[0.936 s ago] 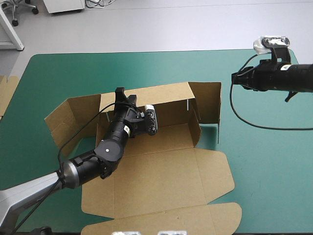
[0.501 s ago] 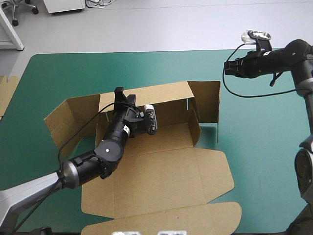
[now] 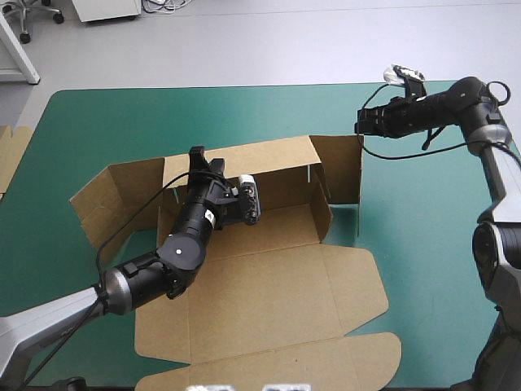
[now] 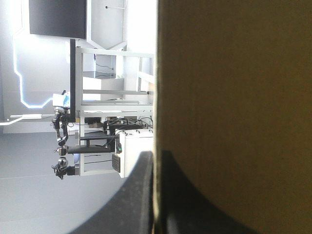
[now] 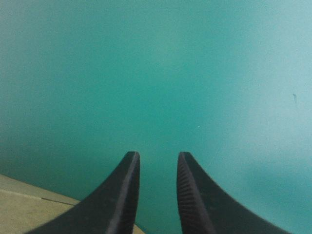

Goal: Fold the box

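High view: the brown box (image 3: 269, 293), smooth creased board, lies in the middle of the teal-green counter (image 3: 440, 261), its rear walls raised and its rounded lid flaps flat. The left jaws, on an arm slanting across it, pinch the rear wall's top edge. The right jaws, narrowly parted, hover level beside the far right flap.

I count one brown box (image 3: 269, 285) on my one teal-green worktop (image 3: 440, 269). Two pincers are in sight, the left pincer (image 3: 198, 152) and the right pincer (image 3: 359, 123), with two black fingers (image 5: 122, 195) on each, four in all. One spare piece of board (image 3: 10, 155) shows at the worktop's left edge.
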